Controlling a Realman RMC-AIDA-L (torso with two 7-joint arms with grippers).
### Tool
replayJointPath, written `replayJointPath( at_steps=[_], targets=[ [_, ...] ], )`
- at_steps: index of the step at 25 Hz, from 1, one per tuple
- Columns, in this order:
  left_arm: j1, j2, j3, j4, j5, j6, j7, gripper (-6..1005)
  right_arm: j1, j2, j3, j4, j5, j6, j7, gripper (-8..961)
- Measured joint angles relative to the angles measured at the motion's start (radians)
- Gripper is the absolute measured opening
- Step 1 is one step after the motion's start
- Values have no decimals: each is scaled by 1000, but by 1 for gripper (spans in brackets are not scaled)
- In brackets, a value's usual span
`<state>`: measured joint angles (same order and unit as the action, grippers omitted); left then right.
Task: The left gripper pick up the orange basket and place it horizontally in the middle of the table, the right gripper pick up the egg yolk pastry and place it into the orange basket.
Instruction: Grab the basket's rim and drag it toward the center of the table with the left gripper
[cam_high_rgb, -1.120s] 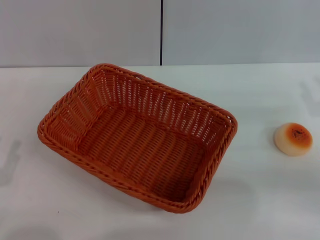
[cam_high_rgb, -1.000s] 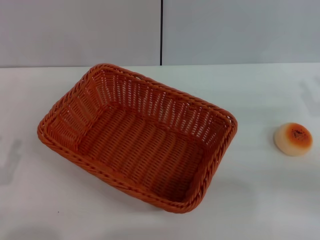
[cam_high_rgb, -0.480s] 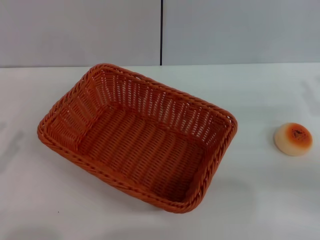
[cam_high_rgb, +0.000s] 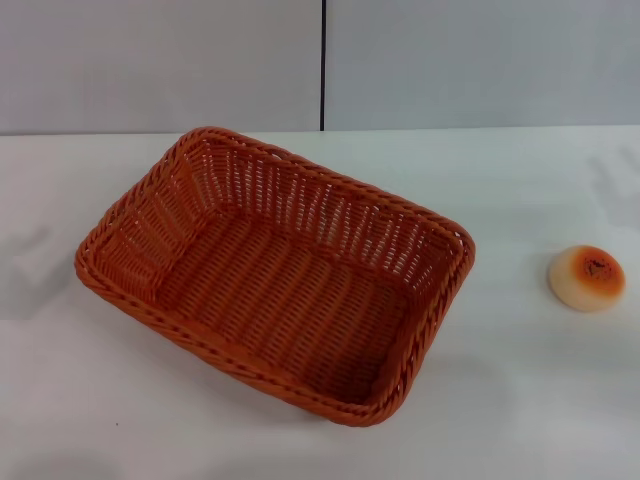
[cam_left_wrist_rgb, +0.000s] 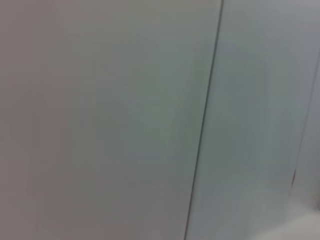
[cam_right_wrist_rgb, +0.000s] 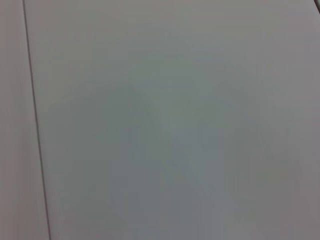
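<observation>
The orange basket (cam_high_rgb: 275, 270) lies empty on the white table (cam_high_rgb: 520, 400), left of centre in the head view, turned at a slant with one corner toward the back wall. The egg yolk pastry (cam_high_rgb: 586, 277) rests by itself on the table at the right, well apart from the basket. Neither gripper shows in any view. Both wrist views hold only a pale grey wall panel with a thin dark seam.
A grey wall with a dark vertical seam (cam_high_rgb: 323, 65) rises behind the table's far edge. Faint arm shadows fall on the table at the far left (cam_high_rgb: 35, 265) and far right.
The faint shadow on the table at the left has shifted toward the back. Basket and pastry have not moved.
</observation>
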<state>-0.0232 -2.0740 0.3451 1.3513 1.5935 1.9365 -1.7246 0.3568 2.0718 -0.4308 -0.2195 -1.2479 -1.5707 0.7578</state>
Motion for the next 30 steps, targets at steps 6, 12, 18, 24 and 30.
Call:
replayJointPath(
  at_steps=[6,12,18,24,30],
  targets=[
    [-41,6,168,281,227,-116,-240,566,0,1,0,9,0,0,0,460],
    [-167,9,333,442,485,-114,-432,583,-11,2,0,21,0,-11,0,460],
    [-235,5,492,510,600,-119,-570,599,-24,2,0,29,0,-25,0,461],
    [-252,2,640,539,664,-177,-675,616,-34,2,0,29,0,-34,0,460],
    [-242,1,815,545,771,-274,-735,632,-39,2,0,28,0,-35,0,456]
  ],
)
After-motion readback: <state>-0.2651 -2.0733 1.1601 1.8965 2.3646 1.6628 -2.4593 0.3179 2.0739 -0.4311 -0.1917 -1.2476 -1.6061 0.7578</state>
